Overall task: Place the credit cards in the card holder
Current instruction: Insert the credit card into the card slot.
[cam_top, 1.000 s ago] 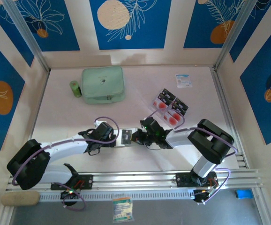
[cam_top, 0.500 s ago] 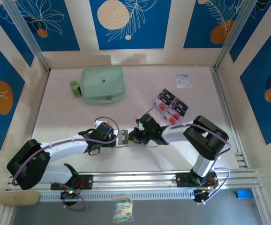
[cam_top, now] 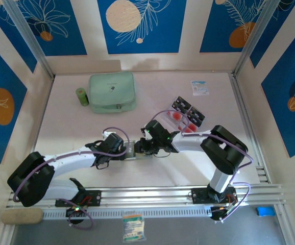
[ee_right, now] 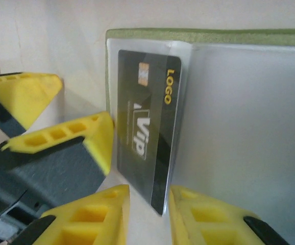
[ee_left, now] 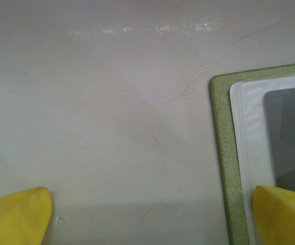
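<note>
The olive-green card holder (cam_top: 133, 148) lies open between my two grippers, pale inside up. A black "VIP" credit card (ee_right: 145, 117) sits partly inside its clear sleeve (ee_right: 239, 127). My right gripper (ee_right: 148, 201) is open a little around the card's protruding end, with a gap showing beside the card. My left gripper (ee_left: 150, 217) is wide open, and its right finger (ee_left: 283, 214) rests on the card holder's edge (ee_left: 221, 153) next to the same black card (ee_left: 290, 138). A clear package with round red items and black parts lies behind the right arm.
A mint-green zip case (cam_top: 112, 92) and a small green cylinder (cam_top: 81, 96) stand at the back left. A white-and-blue packet (cam_top: 200, 88) lies at the back right. Metal rails run along the near edge (cam_top: 152, 196).
My right gripper has carried the black card leftward to the card holder and slid it into the sleeve. Its jaws have come slightly apart. The left arm has stayed still.
</note>
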Controlling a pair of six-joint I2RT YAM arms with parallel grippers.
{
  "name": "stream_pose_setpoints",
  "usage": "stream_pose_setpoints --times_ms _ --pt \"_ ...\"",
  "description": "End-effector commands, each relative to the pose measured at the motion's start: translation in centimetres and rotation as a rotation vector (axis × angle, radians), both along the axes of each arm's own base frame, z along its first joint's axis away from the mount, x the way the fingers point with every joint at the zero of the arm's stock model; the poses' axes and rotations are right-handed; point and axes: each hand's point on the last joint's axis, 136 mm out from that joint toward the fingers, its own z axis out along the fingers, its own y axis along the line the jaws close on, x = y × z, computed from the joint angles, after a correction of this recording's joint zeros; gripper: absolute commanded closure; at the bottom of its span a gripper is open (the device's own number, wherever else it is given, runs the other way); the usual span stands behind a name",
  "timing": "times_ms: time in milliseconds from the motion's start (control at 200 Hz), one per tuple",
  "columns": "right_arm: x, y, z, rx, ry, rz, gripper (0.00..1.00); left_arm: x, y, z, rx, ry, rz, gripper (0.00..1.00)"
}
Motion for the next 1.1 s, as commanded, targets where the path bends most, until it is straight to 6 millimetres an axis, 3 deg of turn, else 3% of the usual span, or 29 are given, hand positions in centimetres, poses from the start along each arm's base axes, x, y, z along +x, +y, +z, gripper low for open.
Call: stream_pose_setpoints --times_ms 0,215,420,810,1095 --pt "0.2 -1.0 1.2 -0.039 -0.045 0.021 0.78 -0.1 0.9 0.0 0.003 -0.007 0.036 0.0" --pt "0.8 0.7 1.2 -0.054 -0.049 0.049 1.0 -0.2 1.3 0.3 -0.005 -0.026 0.062 0.0" --pt "1.0 1.7 -0.1 -0.08 -0.038 0.054 1.0 -0.1 1.7 0.5 0.005 -0.038 0.078 0.0" --pt "0.6 1.9 -2.1 -0.15 -0.015 0.055 1.0 -0.1 1.9 0.3 0.011 -0.039 0.093 0.0" --pt "0.0 3.6 -2.4 -0.15 -0.004 0.081 1.0 0.1 1.9 0.8 0.01 -0.052 0.094 0.0"
